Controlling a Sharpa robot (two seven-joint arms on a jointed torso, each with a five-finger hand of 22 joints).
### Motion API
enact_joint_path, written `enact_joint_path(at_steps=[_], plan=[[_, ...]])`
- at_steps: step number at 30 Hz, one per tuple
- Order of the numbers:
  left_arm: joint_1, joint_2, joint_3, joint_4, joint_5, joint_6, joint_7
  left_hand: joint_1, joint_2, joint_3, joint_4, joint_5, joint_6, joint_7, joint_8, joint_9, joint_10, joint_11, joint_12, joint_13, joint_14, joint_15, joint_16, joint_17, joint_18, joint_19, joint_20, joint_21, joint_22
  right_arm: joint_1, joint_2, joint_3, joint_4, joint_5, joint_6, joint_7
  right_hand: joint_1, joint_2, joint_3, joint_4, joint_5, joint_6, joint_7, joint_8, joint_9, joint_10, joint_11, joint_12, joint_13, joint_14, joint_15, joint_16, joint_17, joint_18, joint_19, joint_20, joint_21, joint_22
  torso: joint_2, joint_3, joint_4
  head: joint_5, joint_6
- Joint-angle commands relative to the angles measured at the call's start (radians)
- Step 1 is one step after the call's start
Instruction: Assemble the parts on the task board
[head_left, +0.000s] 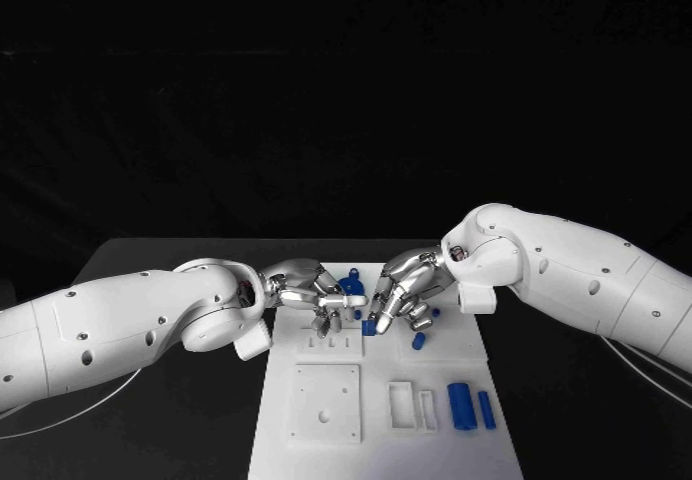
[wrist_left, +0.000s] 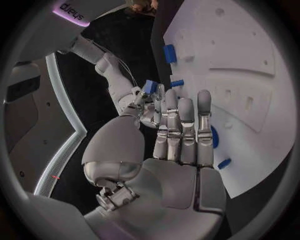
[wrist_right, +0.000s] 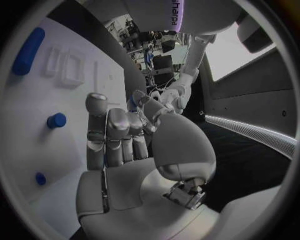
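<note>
The white task board (head_left: 378, 440) lies in the middle of the table. My left hand (head_left: 306, 290) hovers over its far left part, fingers stretched out side by side (wrist_left: 181, 130) and holding nothing. Close beside it, my right hand (head_left: 407, 292) points down at the board and pinches a small blue part (head_left: 369, 326) at its fingertips; the same part (wrist_left: 150, 87) also shows in the left wrist view. Another blue part (head_left: 352, 285) stands between the two hands. A short blue peg (head_left: 418, 341) stands just right of the right hand's fingers.
Two blue cylinders (head_left: 462, 405) (head_left: 486, 410) lie at the board's near right. White raised blocks (head_left: 326, 400) (head_left: 401, 405) sit on its near half. In the right wrist view a blue cylinder (wrist_right: 28, 50) and a round peg (wrist_right: 56, 120) are on the board.
</note>
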Motion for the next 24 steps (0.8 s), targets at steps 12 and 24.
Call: enact_joint_path(at_steps=[12, 24], plan=[[0.001, 0.006, 0.000, 0.008, -0.059, -0.001, 0.025, 0.012, 0.000, -0.004, -0.013, -0.001, -0.017, 0.013, -0.003, -0.117, -0.015, 0.005, -0.027, -0.016, -0.006, 0.008, -0.015, -0.011, -0.007, 0.062, 0.006, -0.160, 0.152, 0.000, 0.022, -0.001, -0.039, 0.021, 0.035, -0.008, -0.001, 0.009, -0.001, -0.003, 0.001, 0.006, -0.001, 0.006, 0.002, -0.007, -0.002, 0.006, 0.002, -0.009, 0.000, 0.006, 0.003, -0.012, 0.023, 0.001, 0.008, 0.062, 0.000, 0.0000, 0.0006, -0.001, 0.002], [0.001, 0.011, 0.000, 0.014, -0.045, 0.024, 0.021, 0.019, 0.030, -0.018, -0.055, 0.014, -0.013, 0.013, -0.003, -0.138, -0.015, 0.006, -0.031, -0.017, -0.005, 0.008, -0.015, -0.008, -0.009, 0.102, 0.006, -0.273, 0.258, 0.000, 0.036, -0.001, -0.061, 0.008, 0.034, -0.006, 0.001, 0.009, -0.003, -0.004, 0.002, 0.006, -0.001, 0.006, 0.002, -0.008, -0.001, 0.005, 0.002, -0.009, 0.000, 0.008, 0.006, -0.012, 0.023, 0.001, 0.012, 0.063, 0.000, -0.0007, 0.0003, -0.002, -0.004]])
